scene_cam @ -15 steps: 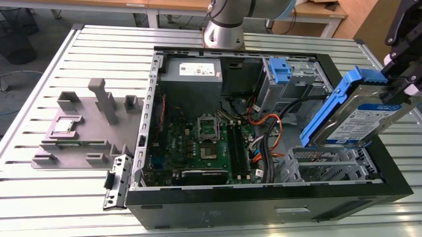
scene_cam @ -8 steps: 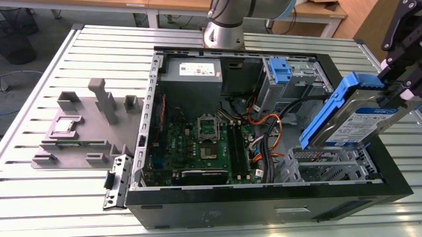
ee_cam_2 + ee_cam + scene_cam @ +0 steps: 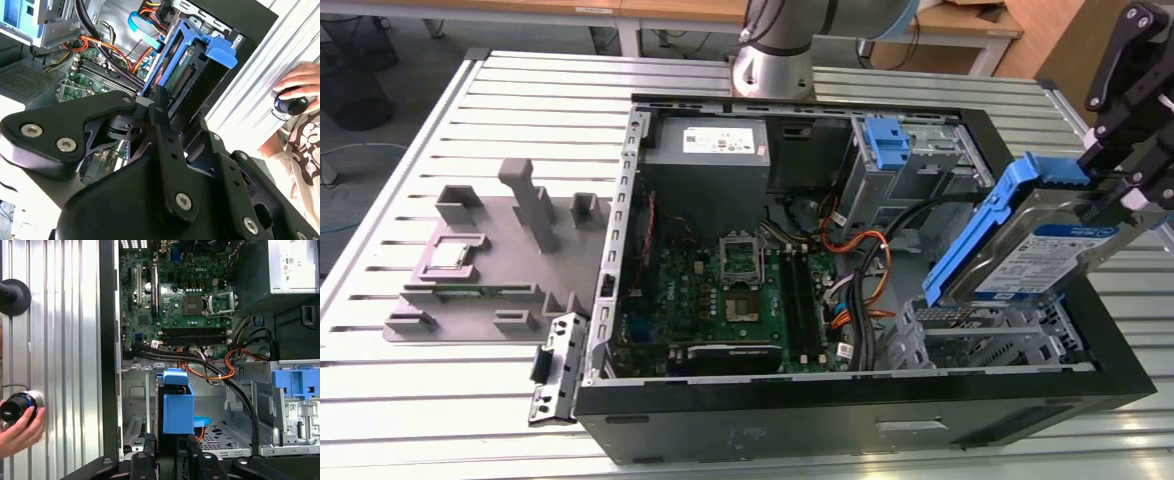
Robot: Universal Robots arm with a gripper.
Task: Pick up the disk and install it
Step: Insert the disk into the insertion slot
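The disk (image 3: 1021, 245), a silver drive with a white-and-blue label in a bright blue carrier, hangs tilted above the metal drive cage (image 3: 987, 335) at the front corner of the open computer case on the exterior view's right. My gripper (image 3: 1125, 190) is shut on its upper end. The second wrist view has the disk (image 3: 192, 62) sticking out beyond the black gripper (image 3: 162, 107), circuit side showing. Seen end-on in the first wrist view, the blue carrier (image 3: 177, 405) sits over the empty cage floor (image 3: 225, 435), with the gripper (image 3: 167, 452) in front of it.
The open case (image 3: 854, 410) holds a motherboard (image 3: 720, 290), a grey power supply (image 3: 707, 145), orange and black cables (image 3: 861, 250) and an upright blue bracket (image 3: 887, 145). A grey fixture (image 3: 487, 260) lies on the slatted table. A person's hand (image 3: 20, 427) holds a black knob beside the case.
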